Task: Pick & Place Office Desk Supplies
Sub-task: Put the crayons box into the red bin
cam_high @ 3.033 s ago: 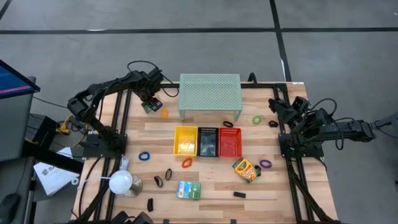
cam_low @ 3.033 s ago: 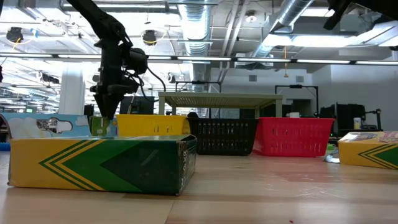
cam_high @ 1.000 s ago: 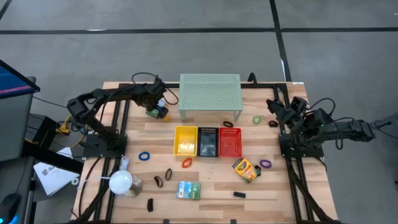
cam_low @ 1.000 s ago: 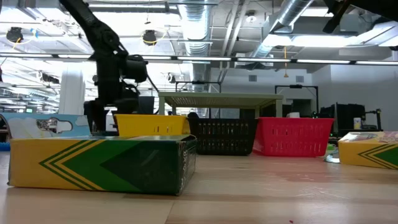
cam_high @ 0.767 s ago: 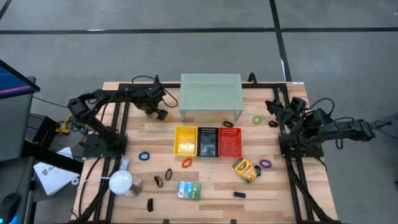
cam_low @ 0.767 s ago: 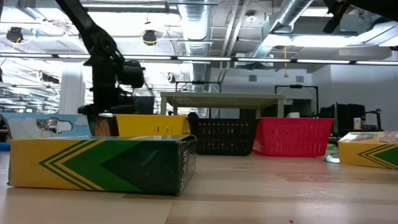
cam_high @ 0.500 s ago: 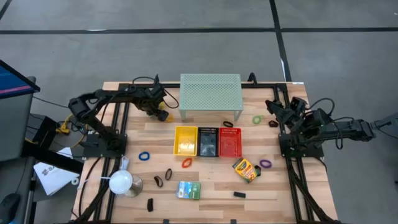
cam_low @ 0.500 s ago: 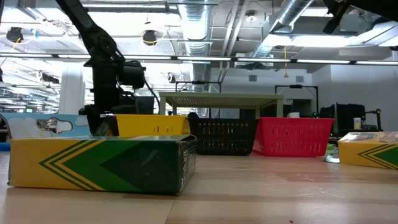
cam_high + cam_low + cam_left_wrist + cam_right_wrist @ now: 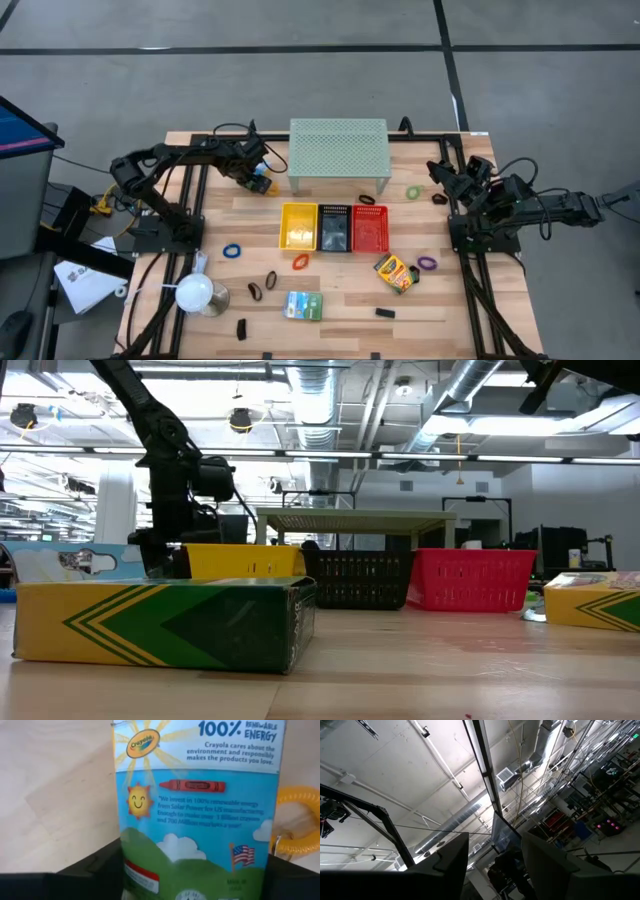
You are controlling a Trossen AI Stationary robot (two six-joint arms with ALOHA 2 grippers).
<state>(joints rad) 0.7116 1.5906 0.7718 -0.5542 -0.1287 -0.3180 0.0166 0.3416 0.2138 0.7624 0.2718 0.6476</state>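
A crayon box (image 9: 195, 815) lies flat on the table, printed back up, just left of the pale green mesh shelf (image 9: 337, 150). My left gripper (image 9: 256, 178) points down over the box, one finger on each side, shut on it; it also shows in the low view (image 9: 160, 555). An orange ring band (image 9: 296, 820) lies against the box's side. My right gripper (image 9: 492, 870) is raised at the table's right (image 9: 442, 172), pointing up, open and empty. A second crayon box (image 9: 396, 271), a green-white box (image 9: 303, 305) and ring bands (image 9: 232, 250) lie loose on the table. My left gripper pinches the crayon box by its two long sides (image 9: 125, 860) between its two fingers. The fingers (image 9: 90, 875) come from above, pointing down, and lie across the box. The box rests flat on the table.
Yellow (image 9: 298, 227), black (image 9: 334, 228) and red (image 9: 369, 228) bins stand in a row at the table's middle. A white round-headed lamp (image 9: 195, 292) stands near the front left. Black clips (image 9: 241, 328), a purple band (image 9: 427, 263) and a green band (image 9: 413, 191) are scattered about.
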